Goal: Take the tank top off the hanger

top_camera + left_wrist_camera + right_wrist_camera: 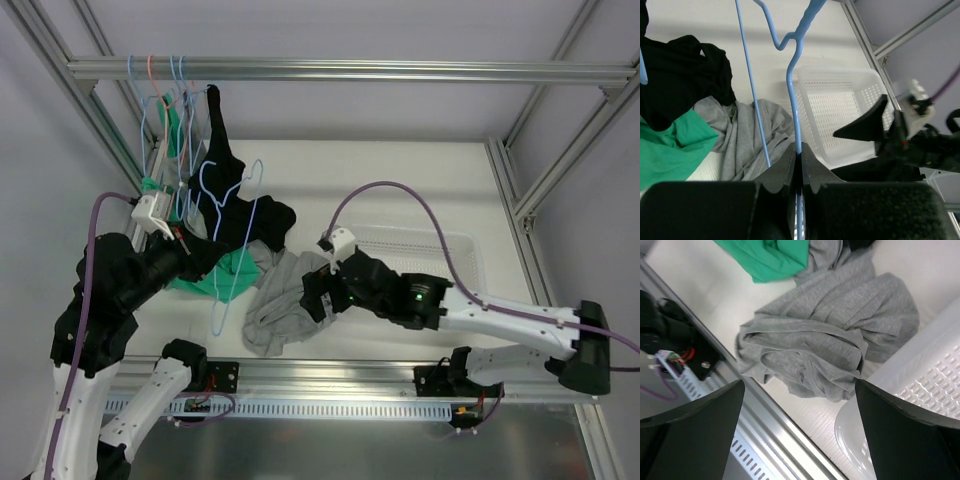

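The light-blue hanger [228, 205] is held up over the table by my left gripper [188, 248]. In the left wrist view the jaws [799, 146] are shut on one of its wires [795, 100]. The grey tank top [278, 305] lies crumpled on the table near the front edge. It also shows in the left wrist view [747, 132], where a second hanger wire crosses in front of it. I cannot tell whether that wire still runs through the cloth. My right gripper [318, 295] hovers over the tank top [830, 335], wide open [800, 405] and empty.
A black garment [240, 205] and a green garment [215, 275] lie beside the tank top. A white perforated basket [440, 250] sits to the right. More hangers, one of them pink-orange [152, 75], hang on the back-left rail. The front aluminium rail [765, 410] is close under the right gripper.
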Motion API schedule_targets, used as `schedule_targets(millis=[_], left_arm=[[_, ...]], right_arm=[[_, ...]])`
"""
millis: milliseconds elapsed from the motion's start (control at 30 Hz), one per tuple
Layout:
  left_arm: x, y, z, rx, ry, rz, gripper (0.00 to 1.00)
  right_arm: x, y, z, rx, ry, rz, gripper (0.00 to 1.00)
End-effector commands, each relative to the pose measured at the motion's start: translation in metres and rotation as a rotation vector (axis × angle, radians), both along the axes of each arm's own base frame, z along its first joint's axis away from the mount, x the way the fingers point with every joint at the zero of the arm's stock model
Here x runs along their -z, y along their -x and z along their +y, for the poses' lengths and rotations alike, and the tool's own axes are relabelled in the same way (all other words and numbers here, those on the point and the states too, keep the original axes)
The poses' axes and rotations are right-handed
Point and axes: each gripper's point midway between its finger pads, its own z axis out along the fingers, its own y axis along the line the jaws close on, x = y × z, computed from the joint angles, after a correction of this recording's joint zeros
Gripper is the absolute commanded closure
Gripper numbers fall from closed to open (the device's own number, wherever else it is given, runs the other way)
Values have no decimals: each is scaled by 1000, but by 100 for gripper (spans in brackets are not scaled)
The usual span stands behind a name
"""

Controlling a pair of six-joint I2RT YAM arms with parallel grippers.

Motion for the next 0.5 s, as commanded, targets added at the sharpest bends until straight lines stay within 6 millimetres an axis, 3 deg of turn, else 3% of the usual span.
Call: schedule_targets(millis=[0,167,233,300,333,467], left_arm=[[-20,-7,1,7,-49,-26,100],[-43,-49,-1,-31,-116,-20,100],[-54,-61,-2,-39,-126,-31,100],[-77,-77,-2,-65,-140,-66,100],[-98,-80,-1,-76,-135,-112,100],[-110,-115,-10,-78,-151,-102,100]], right_arm=[[-40,3,-27,49,-106,-46,1],[-51,8,-51,58,-118,-62,1],[-53,10,-54,52,-120,-65,1],[-54,9,-55,47,-119,-72,0],[-53,10,-55,45,-115,-71,0],[-49,9,-52,38,-98,-71,0]])
